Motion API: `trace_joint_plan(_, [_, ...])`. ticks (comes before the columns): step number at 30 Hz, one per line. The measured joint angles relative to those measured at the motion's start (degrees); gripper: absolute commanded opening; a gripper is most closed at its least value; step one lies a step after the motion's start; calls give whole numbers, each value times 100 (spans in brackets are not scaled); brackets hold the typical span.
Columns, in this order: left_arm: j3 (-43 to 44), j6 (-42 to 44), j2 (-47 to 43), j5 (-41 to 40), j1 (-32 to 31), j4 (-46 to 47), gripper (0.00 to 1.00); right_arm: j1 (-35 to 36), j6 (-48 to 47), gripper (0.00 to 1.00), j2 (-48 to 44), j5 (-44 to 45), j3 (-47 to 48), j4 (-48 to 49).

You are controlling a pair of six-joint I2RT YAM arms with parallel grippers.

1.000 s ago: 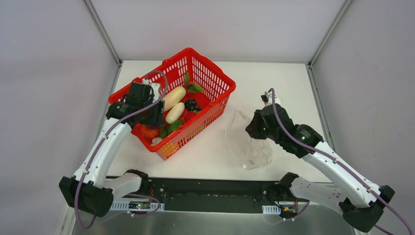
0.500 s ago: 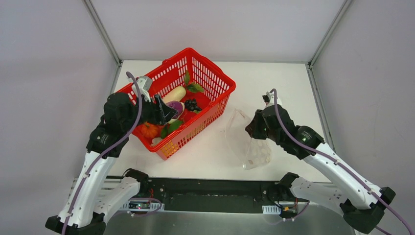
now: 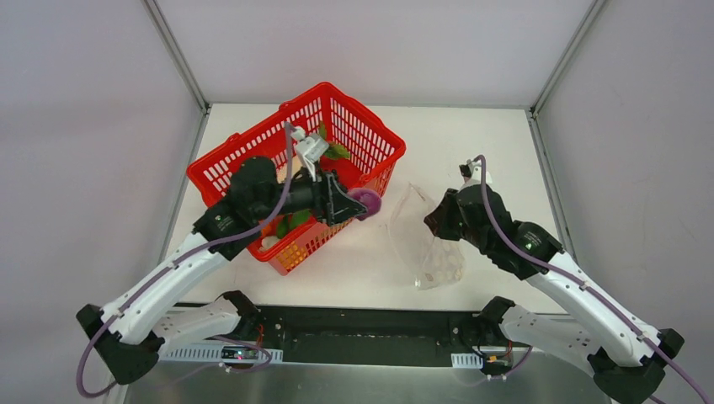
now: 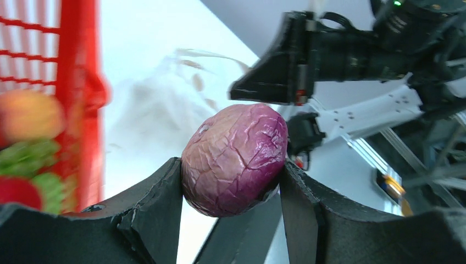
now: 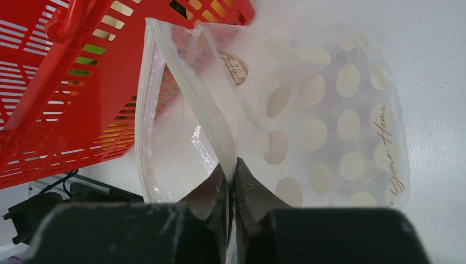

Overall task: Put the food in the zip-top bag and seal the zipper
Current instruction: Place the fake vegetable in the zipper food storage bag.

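Observation:
My left gripper point(image 3: 358, 204) is shut on a purple, wrinkled round piece of food point(image 3: 368, 202), held in the air just past the basket's right wall. In the left wrist view the purple food point(image 4: 233, 159) fills the gap between the fingers point(image 4: 159, 192). The clear zip-top bag point(image 3: 425, 244) with white dots lies to its right, its mouth gaping toward the basket. My right gripper point(image 3: 438, 220) is shut on one lip of the bag point(image 5: 319, 126), lifting it. The zipper point(image 5: 144, 110) curves along the open mouth. More food, orange point(image 3: 268, 227) and green point(image 3: 296, 220), stays in the basket.
The red slotted basket point(image 3: 370, 139) stands at the left centre of the white table point(image 3: 471, 143), close to the bag's mouth. Grey walls close in the left, back and right sides. The black rail with the arm bases point(image 3: 362, 337) runs along the near edge.
My left arm has lifted the purple food out of the basket and carried it right, over the basket wall toward the bag. The right gripper has kept its hold, shifting slightly.

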Motion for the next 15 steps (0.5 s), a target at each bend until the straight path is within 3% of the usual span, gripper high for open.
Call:
trace_joint_plan(6, [-85,-463,916,-188,-1119,1235,26,0,98,9,-48,35,-31,83])
trace_joint_plan(15, [162,-472,2129,-841,-1786,1506,29,0,267,9,-420,149,-138,208])
